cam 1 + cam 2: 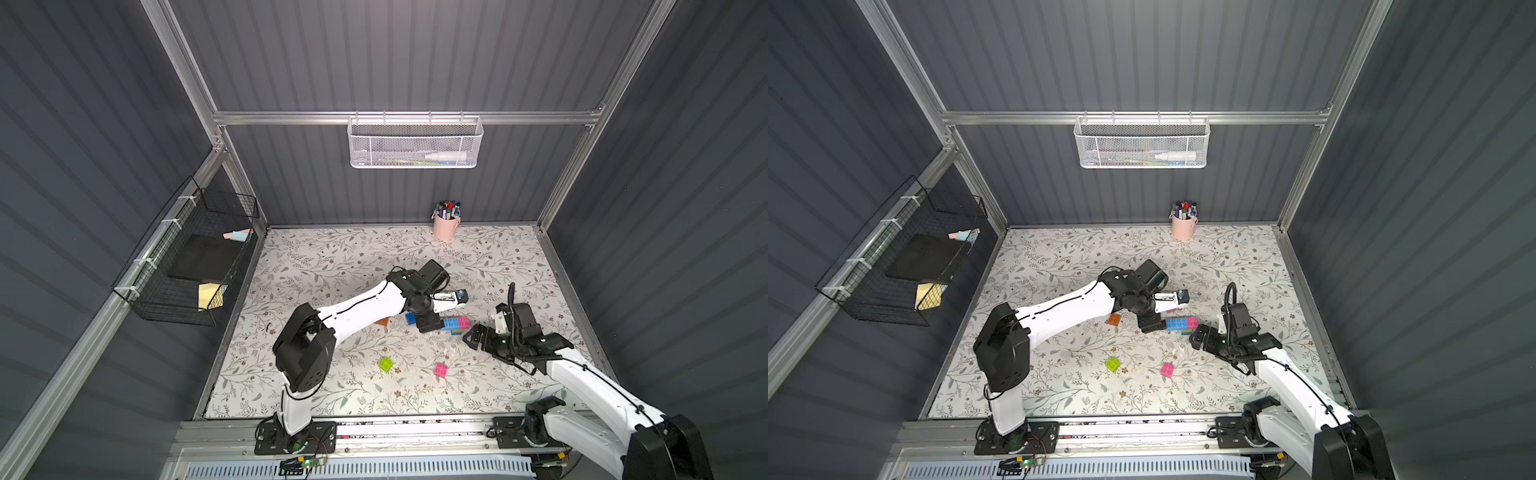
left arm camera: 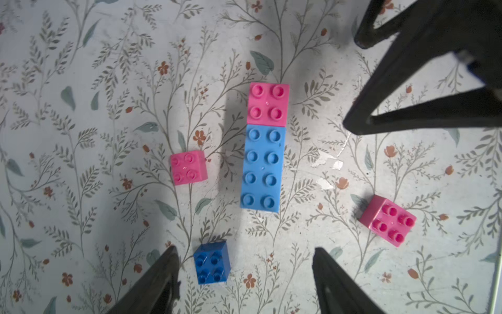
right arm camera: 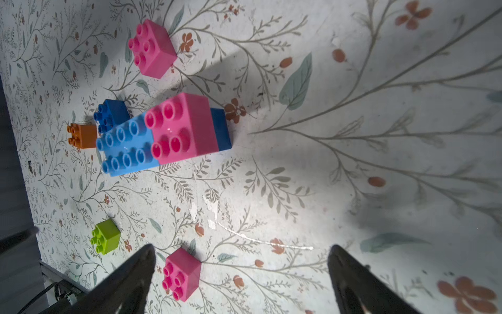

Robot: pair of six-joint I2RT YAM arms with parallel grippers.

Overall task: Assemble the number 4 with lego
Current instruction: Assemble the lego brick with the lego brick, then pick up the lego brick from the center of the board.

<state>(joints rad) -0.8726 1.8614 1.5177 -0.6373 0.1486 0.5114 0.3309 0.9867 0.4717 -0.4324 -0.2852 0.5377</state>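
A joined lego piece [image 2: 264,146] lies on the floral mat: a pink square [image 3: 182,127] and a light-blue bar [image 3: 125,146] side by side, with a dark-blue brick [image 3: 221,130] under them. My left gripper [image 2: 245,250] hangs open above the mat beside the bar, holding nothing. A loose dark-blue brick [image 2: 212,262] lies below, near one of its fingers. My right gripper [image 3: 242,246] is open and empty, close to the pink end of the piece [image 1: 455,324]. A loose pink brick [image 3: 182,274] lies by one right finger.
More loose bricks lie around: pink [image 1: 441,369], lime green [image 1: 385,364] and orange [image 1: 382,321]. A pink cup of markers [image 1: 445,226] stands at the back. A white basket [image 1: 413,143] and a black wire basket [image 1: 187,257] hang on the walls.
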